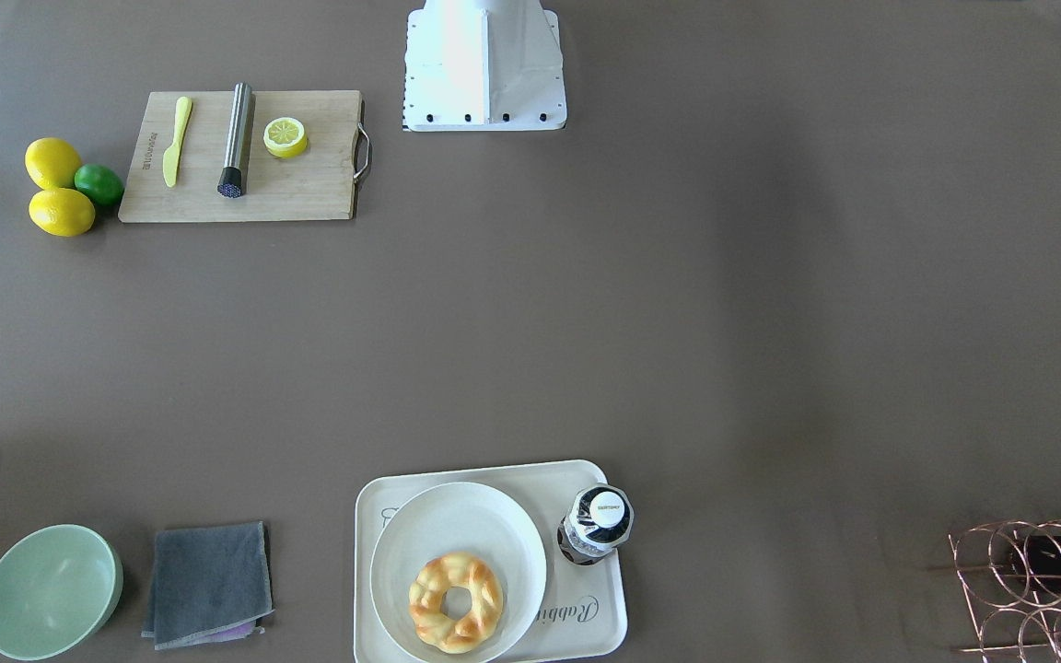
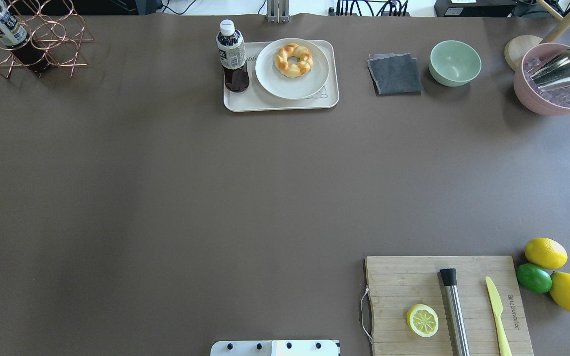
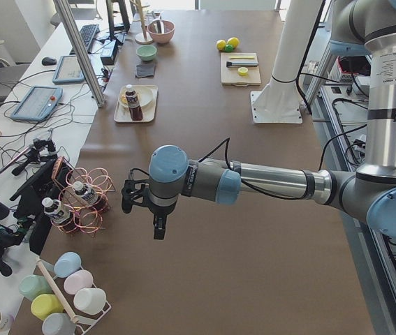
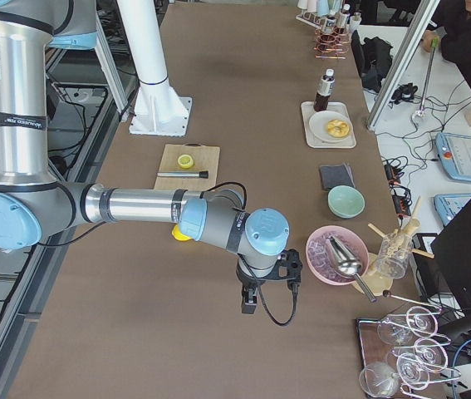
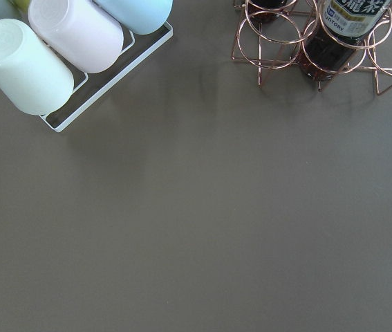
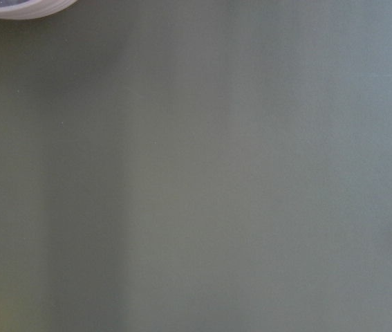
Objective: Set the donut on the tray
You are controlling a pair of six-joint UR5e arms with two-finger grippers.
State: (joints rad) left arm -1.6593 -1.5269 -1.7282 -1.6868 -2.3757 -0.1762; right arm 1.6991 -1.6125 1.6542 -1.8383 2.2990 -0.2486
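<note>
The donut (image 1: 456,602) is lying flat inside a white round dish (image 1: 484,516), and that dish is sitting on the cream tray (image 1: 586,628), taking up most of it. A dark drink bottle (image 1: 597,525) is standing upright on the same tray, just beside the dish, on the side toward the robot's left. The tray is resting at the table edge far from the robot's base, near the middle of that edge.

The left gripper (image 3: 159,232) is hanging above bare table near a copper wire rack (image 3: 86,202), well apart from the tray; it is showing only in the side view, so I cannot tell whether its jaws are spread or pressed together. The right gripper (image 4: 249,303) is hovering over the table just beside a pink bowl of ice (image 4: 335,258), and there too I cannot tell how its jaws are standing.

A grey cloth (image 1: 208,582) and a green bowl (image 1: 50,589) are sitting toward the robot's right of the tray. A lemon half (image 1: 285,136) is lying on a wooden cutting board (image 1: 309,193) close to the robot's base
</note>
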